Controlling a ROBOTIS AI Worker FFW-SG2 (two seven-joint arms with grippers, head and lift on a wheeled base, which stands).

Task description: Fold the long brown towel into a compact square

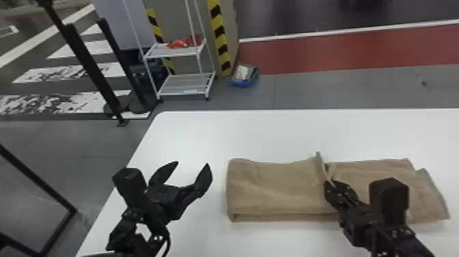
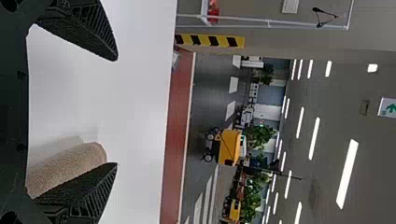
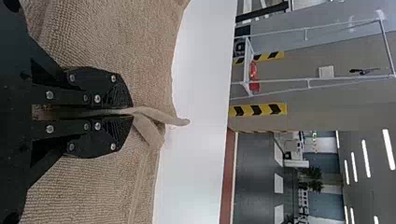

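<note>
One long brown terry-cloth towel (image 1: 280, 191) is laid, partly folded, on the smooth white table (image 1: 191, 133) at lower right of the head view, its raised edge (image 1: 319, 162) pinched by the right black two-fingered hand (image 1: 328, 184). In the left wrist view, nothing is gripped by the left black two-fingered hand (image 2: 116, 112), spread wide; hold seems best taken at the rounded fold (image 2: 70, 163), lower left. In the right wrist view, soft, light cloth is suggested by the raised edge's bend.
</note>
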